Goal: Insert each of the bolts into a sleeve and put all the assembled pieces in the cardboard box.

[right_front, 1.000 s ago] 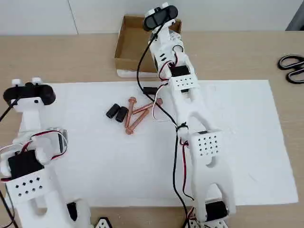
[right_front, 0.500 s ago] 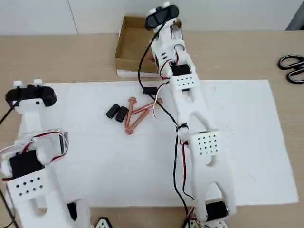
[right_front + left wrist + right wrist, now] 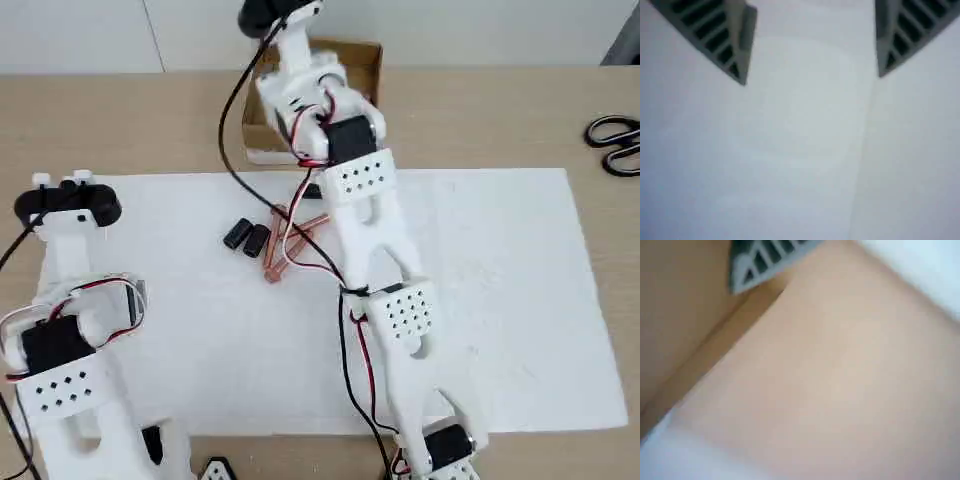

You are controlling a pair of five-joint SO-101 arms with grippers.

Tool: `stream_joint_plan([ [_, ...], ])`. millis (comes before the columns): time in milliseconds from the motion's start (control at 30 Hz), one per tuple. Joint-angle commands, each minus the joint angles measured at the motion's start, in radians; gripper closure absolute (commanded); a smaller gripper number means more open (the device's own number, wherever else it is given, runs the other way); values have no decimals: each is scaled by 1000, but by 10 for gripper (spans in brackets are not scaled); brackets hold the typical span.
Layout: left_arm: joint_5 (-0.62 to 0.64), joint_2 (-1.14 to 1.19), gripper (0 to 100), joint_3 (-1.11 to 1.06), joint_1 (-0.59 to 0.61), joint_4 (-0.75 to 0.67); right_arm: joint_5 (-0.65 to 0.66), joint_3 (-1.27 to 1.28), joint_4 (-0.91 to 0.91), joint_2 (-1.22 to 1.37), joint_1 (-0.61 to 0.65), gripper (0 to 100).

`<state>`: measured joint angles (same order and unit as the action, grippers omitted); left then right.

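L arm (image 3: pixel 60 330) sits at the left side of the white sheet (image 3: pixel 500 300), wrist over the sheet's left edge. L gripper (image 3: pixel 810 45): fingers (image 3: pixel 727 37) well apart, nothing betw. them, only plain white sheet below in the L wrist view. R arm (image 3: pixel 385 300) runs from its base at the near edge of the sheet diag. across to the far side of the table (image 3: pixel 120 120). R gripper (image 3: pixel 288 70) is over the left part of the cardboard box (image 3: pixel 360 55), wrist cam on top of it. R gripper apart vs. together: can't tell, high view hides the tip under the wrist. R wrist view gives a tan flat surface (image 3: pixel 830 380) close up w/ a darker crease line and white patches at the frame edges. Box stands on the table just beyond the sheet's far edge, open side up; inside mostly covered by the R arm, contents not readable. Sleeves (image 3: pixel 247 237): 3 short black cylinders on the sheet, two lying side by side, touching or nearly so, near the sheet's middle-left, the third beyond the bolts near the far edge, partly hidden by the R arm. Bolts (image 3: pixel 272 250): copper-coloured, in a loose crossed bunch just right of the two side-by-side sleeves, one head pointing toward the box. R arm's forearm and its red/black wires pass over the bunch, so exact count not clear; at least 2 shafts seen. Bolts and sleeves on the sheet separate, none mated. Both grippers well apart from the parts. Scissors (image 3: pixel 612 140) on bare table at far right, off the sheet.
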<state>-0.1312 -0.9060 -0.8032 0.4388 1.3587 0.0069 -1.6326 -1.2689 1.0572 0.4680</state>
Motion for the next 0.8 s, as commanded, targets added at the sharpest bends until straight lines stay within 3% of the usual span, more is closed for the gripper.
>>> stream_joint_plan([
  [0,-11,-12,838,4,0,2,-98,-49,-131,-62,18,794],
  [367,-6,-12,839,-15,0,2,-117,-49,-346,-38,-7,794],
  [633,72,-14,839,-48,3,-5,-112,-48,-363,-5,-16,793],
  [700,106,-14,839,-47,3,-5,-48,-40,-395,15,-19,792],
  [767,120,-14,839,-44,3,-6,137,14,-406,31,-15,792],
])
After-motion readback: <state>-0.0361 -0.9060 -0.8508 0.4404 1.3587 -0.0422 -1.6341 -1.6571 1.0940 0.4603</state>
